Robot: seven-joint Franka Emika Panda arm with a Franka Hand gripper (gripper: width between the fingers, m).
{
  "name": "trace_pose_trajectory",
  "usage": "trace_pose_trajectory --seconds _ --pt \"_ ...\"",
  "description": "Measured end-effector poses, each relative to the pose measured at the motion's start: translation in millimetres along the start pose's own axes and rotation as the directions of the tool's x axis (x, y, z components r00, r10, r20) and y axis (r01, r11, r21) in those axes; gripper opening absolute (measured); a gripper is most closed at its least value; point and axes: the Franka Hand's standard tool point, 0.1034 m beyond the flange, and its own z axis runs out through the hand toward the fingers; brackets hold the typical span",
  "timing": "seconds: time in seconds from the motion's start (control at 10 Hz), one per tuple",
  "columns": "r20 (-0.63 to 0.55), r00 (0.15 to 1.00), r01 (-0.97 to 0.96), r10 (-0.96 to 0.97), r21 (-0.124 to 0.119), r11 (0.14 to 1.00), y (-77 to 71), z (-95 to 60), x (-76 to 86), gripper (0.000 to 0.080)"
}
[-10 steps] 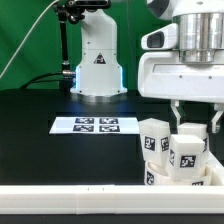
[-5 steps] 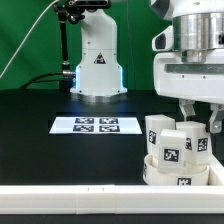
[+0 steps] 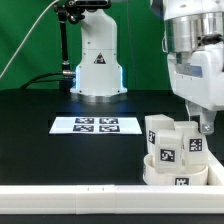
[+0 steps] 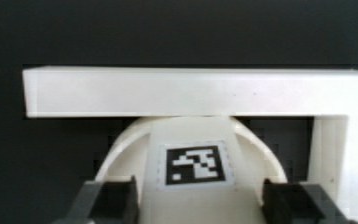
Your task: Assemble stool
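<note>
Nearest the exterior camera runs one long white border rail [image 3: 70, 199] along the table's front edge. Just behind it, toward the exterior view's right, sits the one round rimmed white plastic seat disc [image 3: 178, 174] with three short blocky white tagged legs [image 3: 168, 147] standing on it. One leg stands clear in front; the other two are half hidden behind it. The two-finger gripper [image 3: 205, 127] reaches down at one rear leg. In the wrist view its fingers [image 4: 108, 201] sit pinched against a tagged leg [image 4: 195, 163] on either side, so they are closed and gripping a leg.

The step in hand looks like seating or screwing this last leg into the seat. The next move probably calls for letting go of the leg without knocking the neighbouring legs.

Farther back lies one flat white marker board [image 3: 95, 125] carrying several square tags, and beyond it one white robot base [image 3: 96, 60] on the black table [image 3: 30, 140].
</note>
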Motion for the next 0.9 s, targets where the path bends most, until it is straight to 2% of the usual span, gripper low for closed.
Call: trace_pose_trajectory --seconds 0.2,0.5,0.9 --pt "0.023 0.991 -0.134 0.134 0.007 0.991 -1.2 0.3 -0.5 0.0338" --pt "0.043 0.95 -0.31 0.31 -0.003 0.951 -0.4 0.7 -2.4 0.0338" --pt "0.048 0.929 -0.367 0.367 -0.008 0.93 -0.2 0.9 -3.0 0.0338"
